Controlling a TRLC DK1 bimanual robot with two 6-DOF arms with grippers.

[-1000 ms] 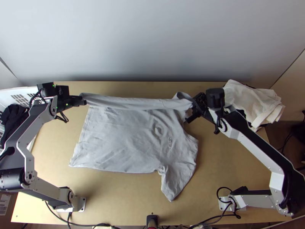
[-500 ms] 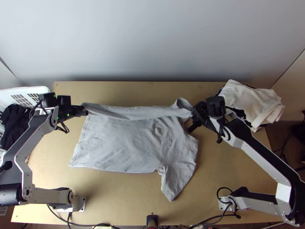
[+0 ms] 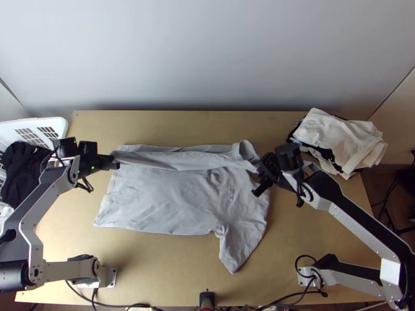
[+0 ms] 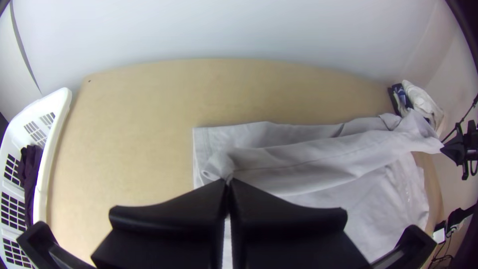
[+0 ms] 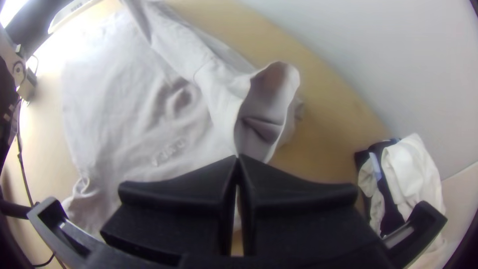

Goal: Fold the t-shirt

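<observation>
The t-shirt [image 3: 171,205] lay spread on the wooden table [image 3: 155,264], one sleeve toward the near edge. Beyond, the right gripper [image 3: 261,167] was closed, clamping cloth beside an open sleeve. The left gripper [image 3: 117,162], likewise closed, pinched the hem end. A fold of fabric spanned both over the shirt's body.

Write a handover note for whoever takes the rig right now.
Left gripper: jaws shut on the t-shirt near its hem end.
Right gripper: jaws shut on what looks like its far sleeve.
T-shirt: body spread on the table, near sleeve sticking out, far side's flap stretched between the grippers.
Done: far side gripped, partly folded over.
Left: lay that flap down, then probably fold in the near side.
</observation>
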